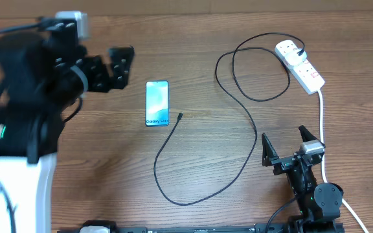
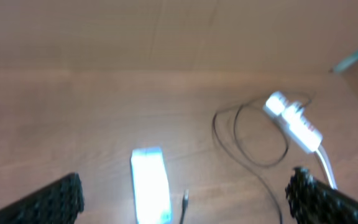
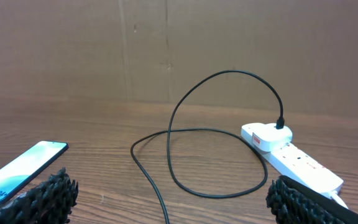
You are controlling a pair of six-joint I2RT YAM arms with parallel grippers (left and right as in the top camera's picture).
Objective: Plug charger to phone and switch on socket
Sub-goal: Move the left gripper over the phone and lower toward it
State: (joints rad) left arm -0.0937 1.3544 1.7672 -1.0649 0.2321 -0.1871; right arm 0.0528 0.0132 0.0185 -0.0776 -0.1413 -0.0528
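The phone (image 1: 157, 102) lies flat on the wooden table with its light-blue screen up. The black charger cable (image 1: 248, 123) runs from a plug in the white socket strip (image 1: 301, 65) at the far right, loops, and ends in a connector tip (image 1: 180, 116) just right of the phone's near end. My left gripper (image 1: 116, 68) is open and empty, above the table left of the phone. Its blurred view shows the phone (image 2: 150, 186), the tip (image 2: 184, 200) and the socket (image 2: 294, 121). My right gripper (image 1: 283, 144) is open and empty, near the front right. Its view shows the phone (image 3: 23, 168), the cable (image 3: 216, 134) and the socket (image 3: 297, 158).
The socket's thick white cord (image 1: 321, 129) runs down the right side past my right arm. My left arm's bulky black body (image 1: 24, 84) covers the table's left part. A brown cardboard wall (image 3: 179, 50) stands behind the table.
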